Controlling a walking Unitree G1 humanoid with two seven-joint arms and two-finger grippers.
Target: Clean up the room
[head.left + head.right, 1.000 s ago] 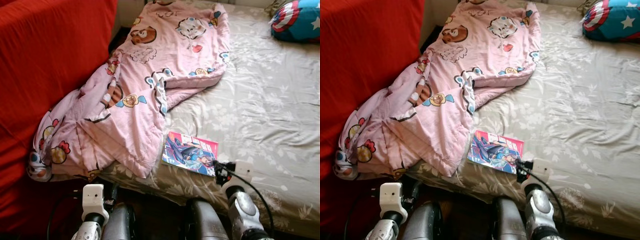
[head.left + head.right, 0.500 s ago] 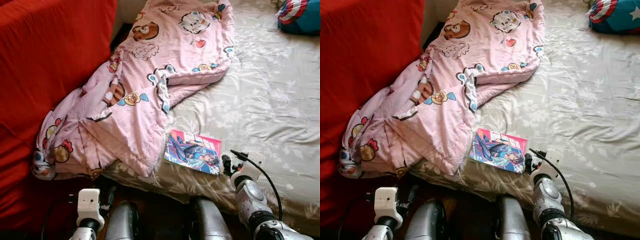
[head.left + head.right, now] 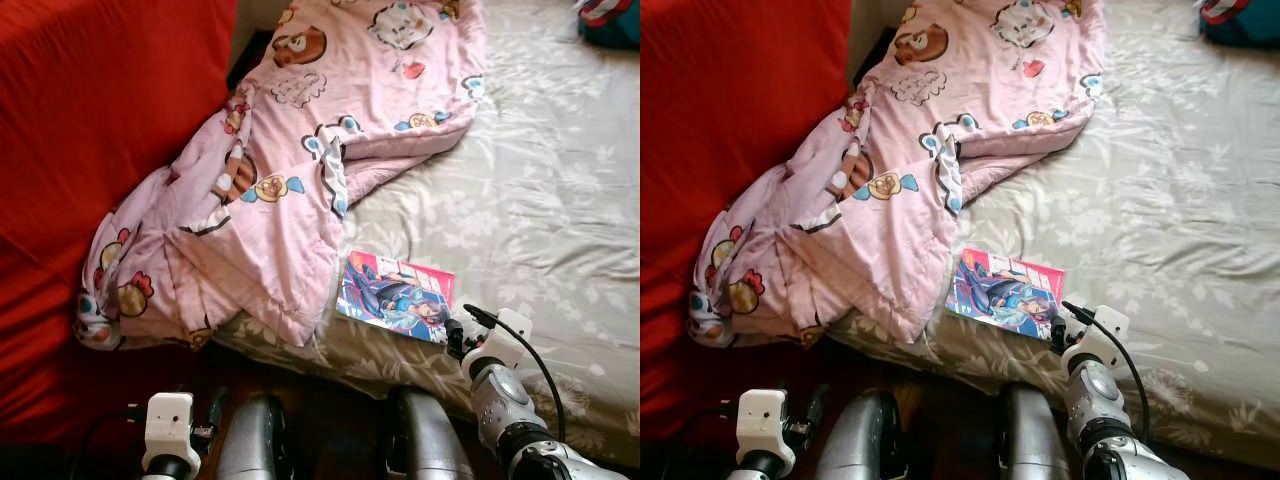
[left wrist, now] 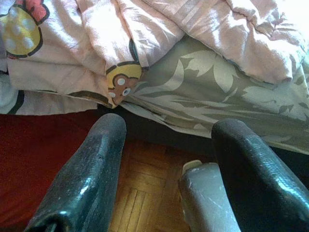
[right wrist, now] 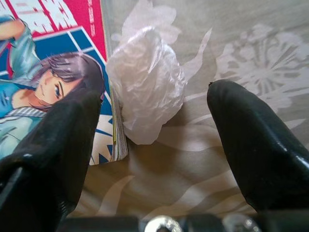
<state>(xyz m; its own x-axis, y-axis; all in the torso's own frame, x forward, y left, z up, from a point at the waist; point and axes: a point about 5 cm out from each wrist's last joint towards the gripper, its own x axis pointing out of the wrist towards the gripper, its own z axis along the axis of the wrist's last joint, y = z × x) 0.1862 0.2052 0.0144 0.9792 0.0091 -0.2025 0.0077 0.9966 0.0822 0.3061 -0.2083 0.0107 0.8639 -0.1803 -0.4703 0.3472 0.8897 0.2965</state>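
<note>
A pink quilt (image 3: 300, 170) printed with cartoon animals lies crumpled along the bed's (image 3: 540, 200) left side, one end bunched and spilling over the near left corner, the other stretching toward the far edge. A comic (image 3: 395, 297) with a pink and blue cover lies flat and closed by the near edge, just beside the quilt's hem, slightly askew. A crumpled wad of clear plastic (image 5: 147, 82) sits on the sheet, touching the comic's open page edge. A blue, red and white cushion (image 3: 610, 18) lies at the far right corner.
</note>
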